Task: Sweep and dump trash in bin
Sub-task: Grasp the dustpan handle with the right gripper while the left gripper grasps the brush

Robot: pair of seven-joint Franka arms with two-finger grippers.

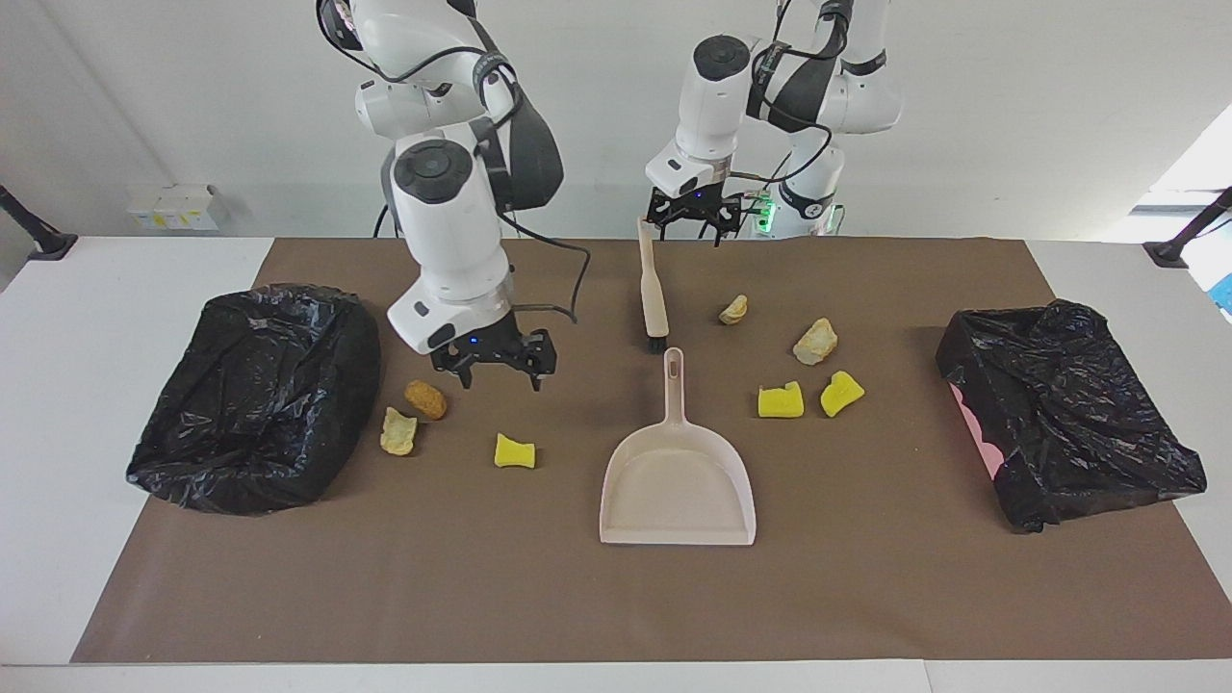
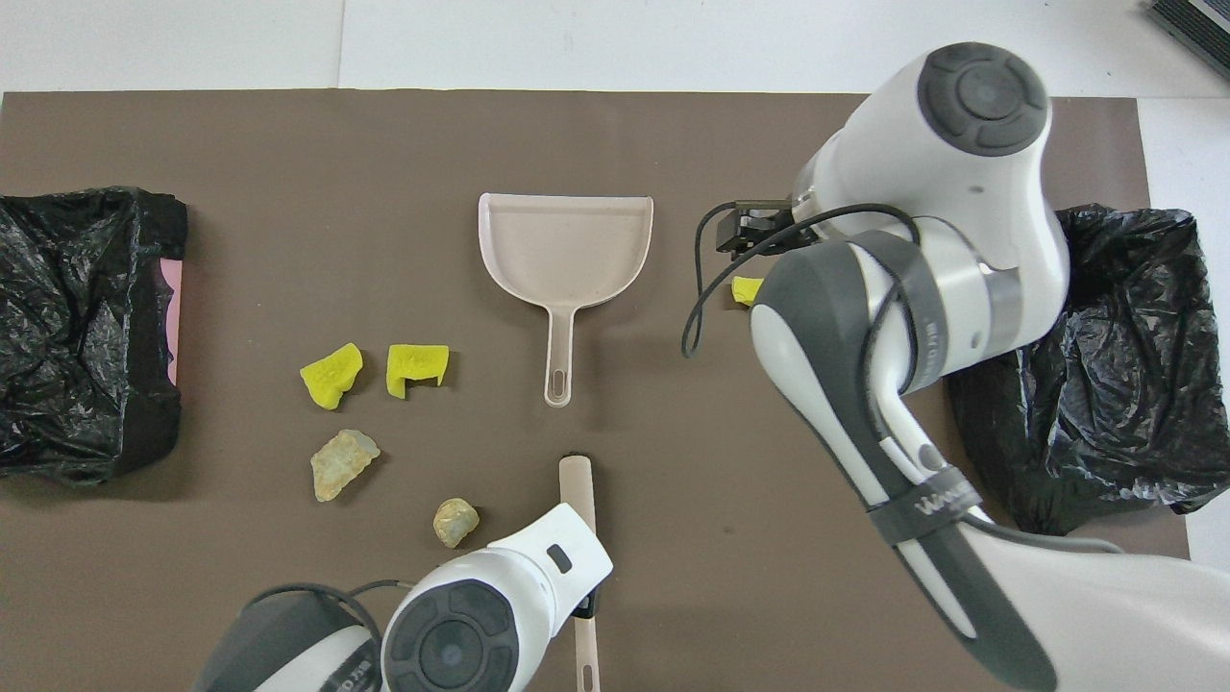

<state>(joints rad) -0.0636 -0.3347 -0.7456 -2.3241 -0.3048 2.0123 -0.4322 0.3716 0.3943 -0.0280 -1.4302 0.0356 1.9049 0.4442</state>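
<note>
From the facing view I see the right pincer (image 1: 499,366) wide open and empty, over the mat at 1 o'clock of the brown lump (image 1: 424,398). The left pincer (image 1: 693,223) is open, holding nothing, over the brush (image 1: 653,289) handle's end. All 7 pieces of trash (image 1: 781,400) lie loose on the desk (image 1: 115,289).

From overhead, 4 scraps sit at 8 o'clock of the dustpan (image 2: 565,252); 1 yellow chunk (image 2: 745,288) peeks out at 3 o'clock.
</note>
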